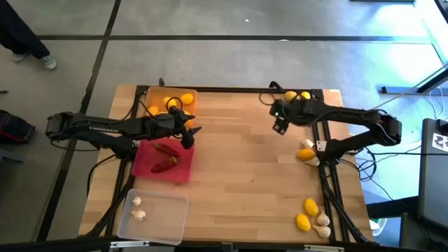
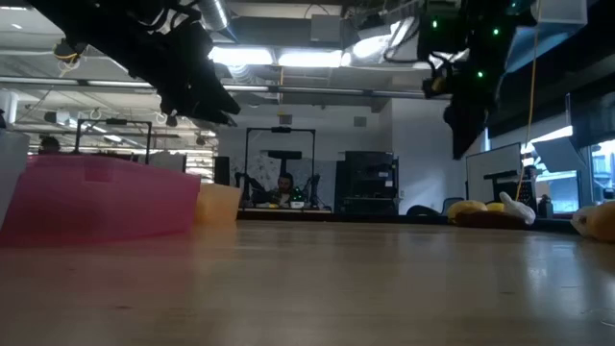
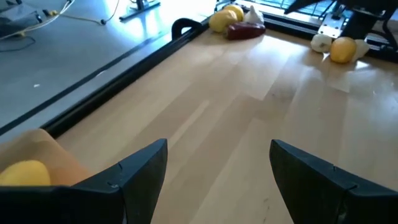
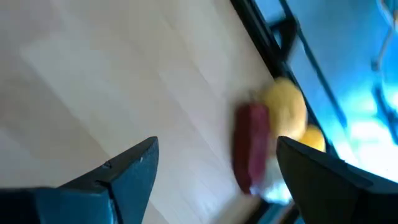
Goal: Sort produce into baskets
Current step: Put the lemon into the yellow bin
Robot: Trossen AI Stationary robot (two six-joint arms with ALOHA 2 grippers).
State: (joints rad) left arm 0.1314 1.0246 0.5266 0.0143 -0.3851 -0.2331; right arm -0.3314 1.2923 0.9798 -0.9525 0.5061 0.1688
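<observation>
Three baskets stand along the table's left side: an orange one [image 1: 168, 105] with lemons at the far end, a red one [image 1: 164, 159] with dark red peppers in the middle, and a clear one [image 1: 152, 217] with garlic bulbs at the near end. My left gripper [image 1: 192, 135] hangs open above the table just right of the orange and red baskets, with nothing in it [image 3: 217, 168]. My right gripper [image 1: 278, 126] is open and tipped downward near the far right. Ahead of it [image 4: 217, 168] lie a red pepper [image 4: 250, 146] and a lemon [image 4: 285, 112].
Loose produce lies in three heaps along the right edge: far corner [image 1: 297, 96], middle [image 1: 306, 154] and near corner [image 1: 313, 217]. Bare wood [image 1: 238, 175] spans the table's centre. A black frame rail [image 3: 124, 68] runs along the far edge.
</observation>
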